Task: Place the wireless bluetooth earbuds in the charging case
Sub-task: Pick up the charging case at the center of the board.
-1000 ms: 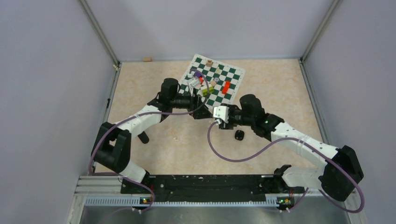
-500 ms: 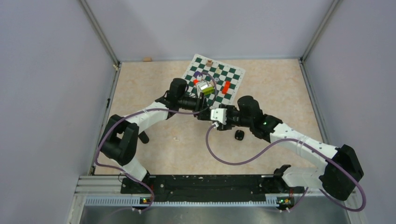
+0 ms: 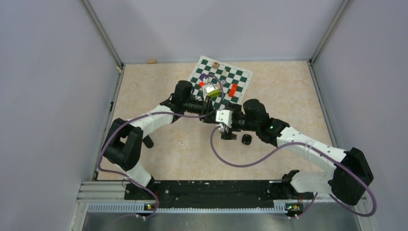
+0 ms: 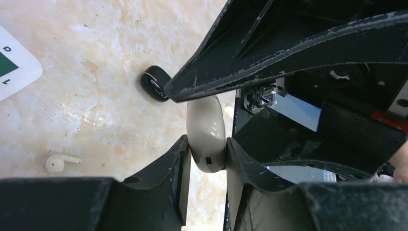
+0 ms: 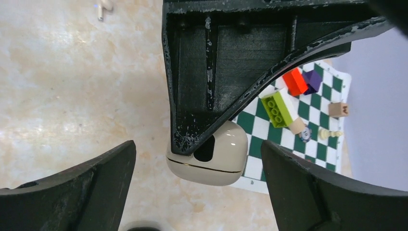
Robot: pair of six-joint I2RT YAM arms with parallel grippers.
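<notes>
Marbled beige tabletop [image 3: 288,91] lies under both your arms. Your left gripper [image 4: 207,156] is clamped on the cream case [image 4: 206,122], near the chessboard [image 3: 240,77]. Your right gripper [image 5: 197,154] has its jaws wide apart, one on each side of that case, clear of it. One white earbud [image 4: 60,162] lies on the table, near a black pod [image 4: 154,85].

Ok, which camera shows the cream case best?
Right wrist: the cream case shows its side, seam and a dark opening. Left wrist shows it narrow, clamped in the left tool; in top external, the arms hide it.
</notes>
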